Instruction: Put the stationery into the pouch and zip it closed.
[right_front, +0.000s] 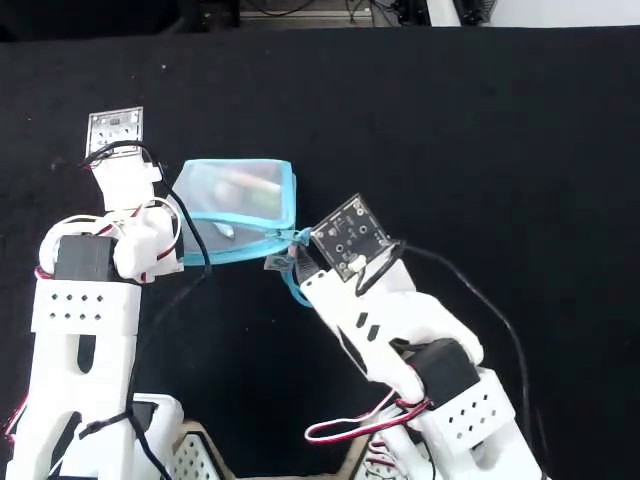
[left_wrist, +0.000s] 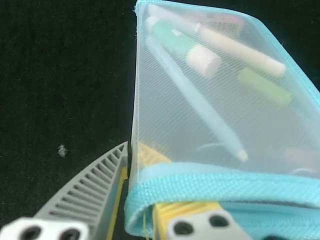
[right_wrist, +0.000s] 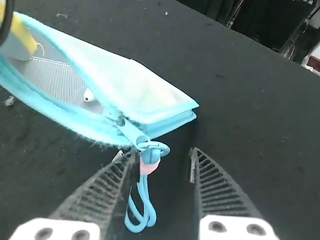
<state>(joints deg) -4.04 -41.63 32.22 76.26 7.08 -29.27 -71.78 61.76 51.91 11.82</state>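
Note:
A light-blue mesh pouch (right_front: 240, 205) is held over the black table between the two arms. Through its mesh (left_wrist: 200, 125) I see a blue pen (left_wrist: 200, 105), a green marker with a white cap (left_wrist: 185, 47), a cream pen (left_wrist: 240, 50) and a green piece (left_wrist: 262, 85). My left gripper (left_wrist: 132, 150) is shut on the pouch's near left corner (right_front: 178, 262). The zip slider (right_wrist: 129, 131) sits at the pouch's (right_wrist: 125, 80) right corner, with a blue cord loop (right_wrist: 142, 200) trailing from it. My right gripper (right_wrist: 161, 152) is open around the cord, its fingers (right_wrist: 105, 190) not touching the slider (right_front: 282, 262).
A small white printed circuit board sits on the left arm. The right arm's black cable (right_front: 490, 310) arcs over the cloth to the right. Bare black table (right_front: 450, 130) spreads behind and to the right of the pouch.

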